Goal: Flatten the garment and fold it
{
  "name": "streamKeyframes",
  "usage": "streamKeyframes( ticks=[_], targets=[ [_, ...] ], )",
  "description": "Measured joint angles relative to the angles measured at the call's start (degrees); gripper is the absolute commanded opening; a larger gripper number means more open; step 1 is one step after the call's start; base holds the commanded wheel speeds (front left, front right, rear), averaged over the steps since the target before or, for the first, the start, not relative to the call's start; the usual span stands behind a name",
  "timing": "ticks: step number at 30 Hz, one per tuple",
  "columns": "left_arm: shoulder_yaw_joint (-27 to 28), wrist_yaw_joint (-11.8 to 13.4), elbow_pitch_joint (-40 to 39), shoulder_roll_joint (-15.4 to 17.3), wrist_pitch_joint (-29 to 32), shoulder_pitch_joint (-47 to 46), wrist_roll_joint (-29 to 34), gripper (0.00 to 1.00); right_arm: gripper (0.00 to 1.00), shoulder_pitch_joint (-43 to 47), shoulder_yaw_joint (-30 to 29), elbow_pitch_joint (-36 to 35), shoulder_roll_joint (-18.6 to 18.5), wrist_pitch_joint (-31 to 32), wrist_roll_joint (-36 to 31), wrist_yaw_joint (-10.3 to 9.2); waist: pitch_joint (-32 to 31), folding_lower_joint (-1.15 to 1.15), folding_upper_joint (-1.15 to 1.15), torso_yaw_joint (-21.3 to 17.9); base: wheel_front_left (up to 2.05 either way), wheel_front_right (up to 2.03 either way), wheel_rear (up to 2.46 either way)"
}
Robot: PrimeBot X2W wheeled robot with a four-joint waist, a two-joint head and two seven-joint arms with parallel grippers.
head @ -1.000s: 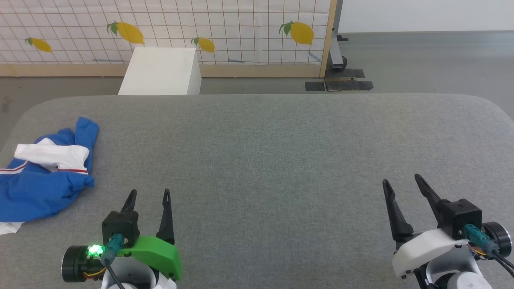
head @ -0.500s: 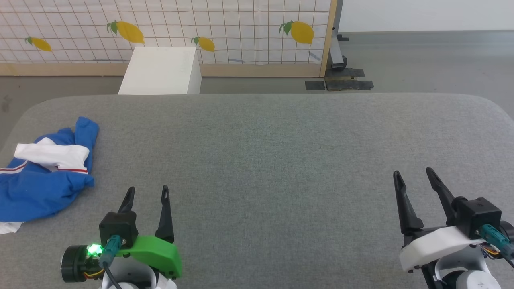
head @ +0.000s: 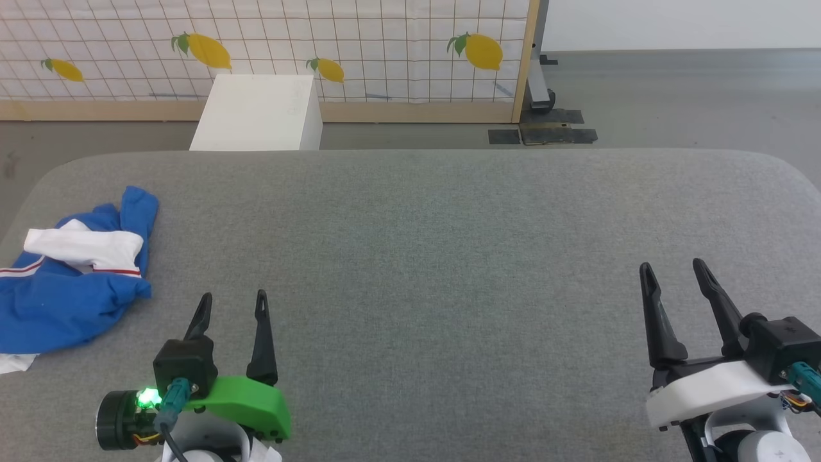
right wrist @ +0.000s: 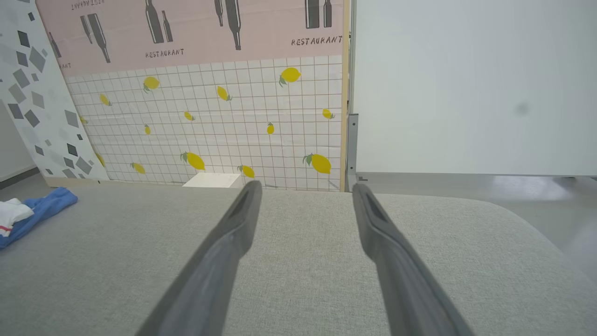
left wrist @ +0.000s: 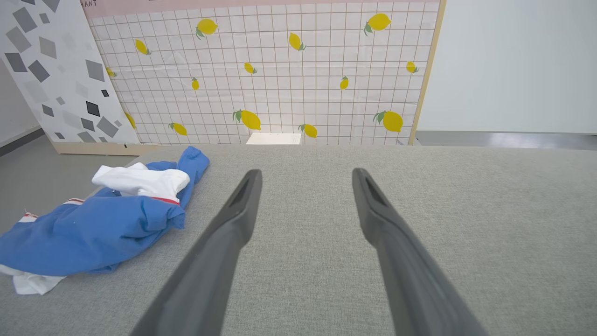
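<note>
Where the left hand (head: 233,295) is seen at seven o'clock in the head view, its two dark fingers (left wrist: 228,233) are held wide apart and nothing is gripped between them; they are pointed toward twelve o'clock over the grey worktop (head: 417,244). The right hand (head: 671,264), found at four o'clock in the same view, is likewise spread wide and empty, its fingers tilted slightly toward eleven o'clock. Neither hand is in touch with the garment (head: 58,301). The garment is found at about ten o'clock from the left hand, near it but apart, crumpled in a heap at the worktop's left edge. Blue cloth is bunched below, a white sleeve with red-and-white trim is laid across the top, and a white scrap is seen at the heap's seven o'clock corner. From the right hand the garment is well apart, at nine o'clock. Beyond the worktop, at eleven o'clock, a white box (head: 260,112) is set on the floor before a lemon-printed panel (head: 385,38).
</note>
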Motion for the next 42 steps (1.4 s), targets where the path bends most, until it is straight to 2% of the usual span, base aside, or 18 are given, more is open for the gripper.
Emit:
streamKeyframes(
  ticks=[42],
  targets=[
    [-1.75, 2.12, -0.94, 0.00, -5.31, 0.00, -2.58, 1.00, 1.00, 1.29, -1.20, -1.29, 0.00, -5.11, 2.10, 0.00, 0.08, 0.00, 0.00, 0.36, 0.00, 0.00, 0.00]
  ],
)
